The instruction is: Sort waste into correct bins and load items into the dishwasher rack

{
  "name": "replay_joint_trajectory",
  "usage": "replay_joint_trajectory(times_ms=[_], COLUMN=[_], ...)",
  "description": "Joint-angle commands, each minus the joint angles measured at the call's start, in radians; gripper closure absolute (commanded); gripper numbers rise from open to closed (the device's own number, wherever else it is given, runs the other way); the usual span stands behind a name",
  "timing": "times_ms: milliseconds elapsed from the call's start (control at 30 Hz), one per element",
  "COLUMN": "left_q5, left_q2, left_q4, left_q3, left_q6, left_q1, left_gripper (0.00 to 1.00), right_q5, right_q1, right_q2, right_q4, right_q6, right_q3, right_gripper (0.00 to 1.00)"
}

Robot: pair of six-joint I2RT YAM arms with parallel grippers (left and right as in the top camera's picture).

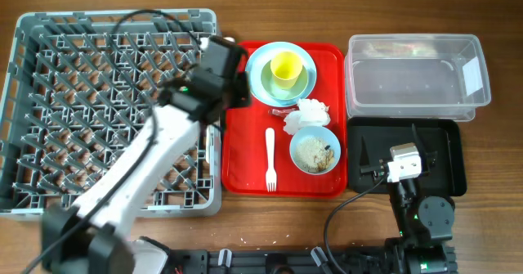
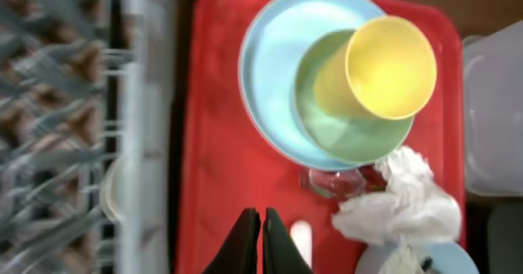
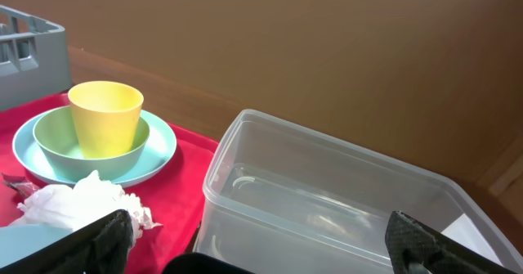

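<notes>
On the red tray, a pale blue plate carries a green bowl with the yellow cup in it. Below them lie the crumpled napkin, a small clear-and-red wrapper, a blue bowl holding rice scraps, and the white fork. No spoon shows. My left gripper is shut and empty over the tray's left side, short of the plate. My right gripper is open and empty over the black tray.
The grey dishwasher rack fills the left side, its wall close beside my left gripper. The clear tub stands at the back right, behind the black tray. My left arm stretches across the rack.
</notes>
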Motion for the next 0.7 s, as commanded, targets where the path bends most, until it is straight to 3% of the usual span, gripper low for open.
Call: replay_joint_trajectory(times_ms=[0,267,667], left_q5=[-0.054,-0.255,-0.257], left_q2=[0.141,0.338,0.46], left_q4=[0.094,0.365,0.518], left_q3=[-0.021,-0.021,-0.021], left_q6=[-0.023,-0.039,-0.035], left_q1=[-0.028,-0.027,0.013], left_gripper=[0.96,0.96,0.96], right_q5=[-0.012,-0.012,-0.012], right_q1=[-0.004,-0.004,-0.004], right_q2=[-0.003,-0.003,-0.003], right_q4=[0.005,0.005,0.005], right_q6=[-0.008,-0.008,-0.008], right_q3=[0.0,0.0,0.0], right_gripper=[0.0,0.0,0.0])
